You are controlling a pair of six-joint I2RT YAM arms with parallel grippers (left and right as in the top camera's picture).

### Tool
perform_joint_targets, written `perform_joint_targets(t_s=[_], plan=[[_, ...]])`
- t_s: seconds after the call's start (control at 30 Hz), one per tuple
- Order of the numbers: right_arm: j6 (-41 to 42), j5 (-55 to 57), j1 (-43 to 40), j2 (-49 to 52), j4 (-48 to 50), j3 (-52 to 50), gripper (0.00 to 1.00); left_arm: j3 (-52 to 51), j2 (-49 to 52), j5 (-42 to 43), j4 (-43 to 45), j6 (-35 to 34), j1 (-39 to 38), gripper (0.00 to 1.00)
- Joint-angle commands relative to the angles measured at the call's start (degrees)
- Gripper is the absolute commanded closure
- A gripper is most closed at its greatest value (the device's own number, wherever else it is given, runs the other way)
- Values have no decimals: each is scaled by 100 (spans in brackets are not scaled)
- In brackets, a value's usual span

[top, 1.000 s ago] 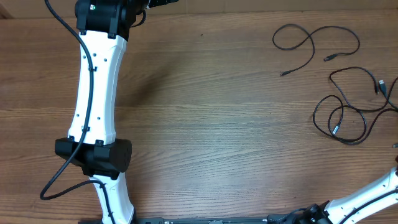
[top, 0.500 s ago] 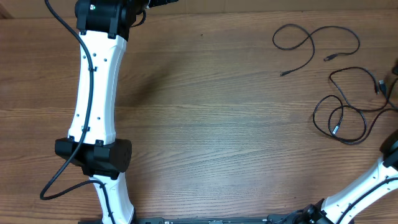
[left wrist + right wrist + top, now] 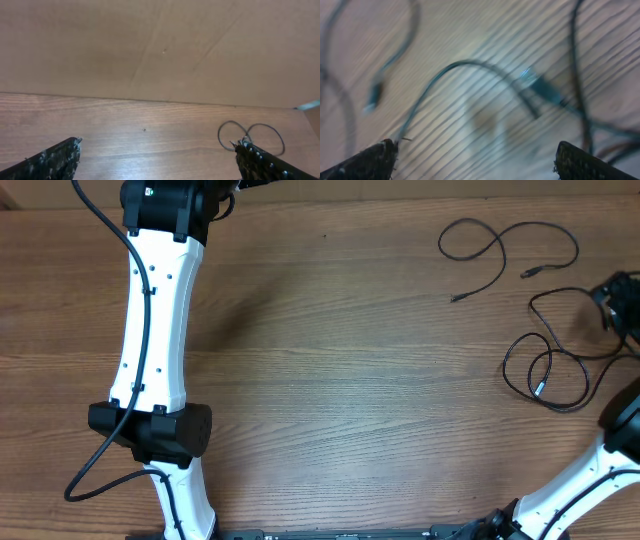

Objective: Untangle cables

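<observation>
Wood table carries the cables on its right side. Right gripper hangs just above them, jaws spread wide, gripping nothing; contact cannot be told. Left gripper also gapes empty, well apart from them.

Black cables lie looped, perhaps tangled.

I get even, soft light on the brown wooden table overhead; my right wrist view smears the thin black cables badly.
</observation>
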Motion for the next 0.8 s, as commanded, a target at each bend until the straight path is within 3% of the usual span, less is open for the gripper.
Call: perform_joint_targets(t_s=[0.0, 0.2, 0.57, 0.77], plan=[[280, -2, 348, -697, -476, 87, 0, 90, -98, -566, 48, 295, -33, 0], [1106, 66, 872, -1091, -1290, 87, 0, 90, -98, -981, 9, 688, -33, 0], [3545, 1565, 1104, -1145, -3049, 85, 0, 90, -98, -1237, -83, 916, -33, 1], [5097, 1661, 1043, -1145, -2885, 79, 0, 90, -98, -1239, -79, 1003, -33, 0]])
